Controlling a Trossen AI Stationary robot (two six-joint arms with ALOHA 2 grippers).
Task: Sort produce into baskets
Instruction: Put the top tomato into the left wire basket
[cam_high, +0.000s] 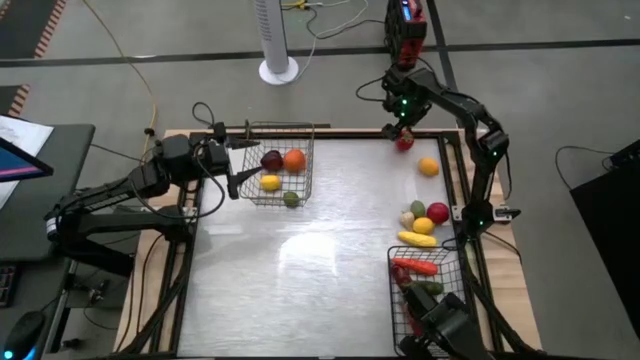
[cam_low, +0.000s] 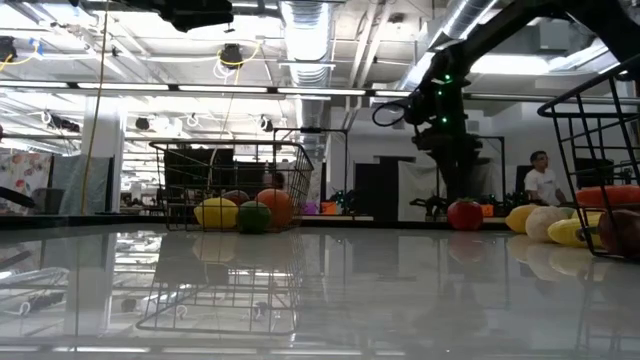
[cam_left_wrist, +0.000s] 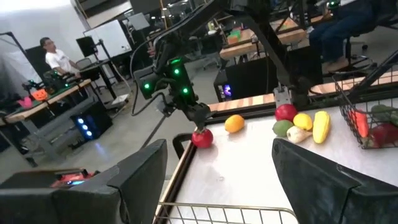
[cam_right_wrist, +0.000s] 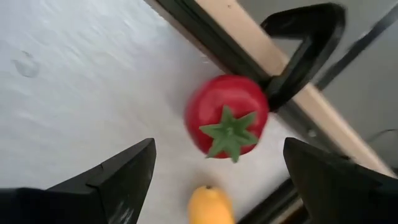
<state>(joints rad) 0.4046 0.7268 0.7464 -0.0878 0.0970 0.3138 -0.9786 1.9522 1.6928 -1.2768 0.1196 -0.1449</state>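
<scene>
We see the right gripper (cam_right_wrist: 214, 171) wide open, empty, poised over the tomato (cam_right_wrist: 227, 116) at the table's (cam_high: 300, 270) far edge; left gripper (cam_left_wrist: 217, 168) open, empty, beside the grey basket (cam_high: 280, 165).

White fan base (cam_high: 279, 69) beyond table; person in white shirt (cam_low: 543, 183) behind; possibly laptop (cam_high: 18, 160) at left.

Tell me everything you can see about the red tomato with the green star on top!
The tomato is round, shiny red and looks like plastic, with a green star-shaped leaf cap. It sits on the white table at the far right corner, close to the dark edge rail. The right gripper hangs right over it with fingers spread, not squeezing it. A small orange fruit lies nearby, apart.
</scene>
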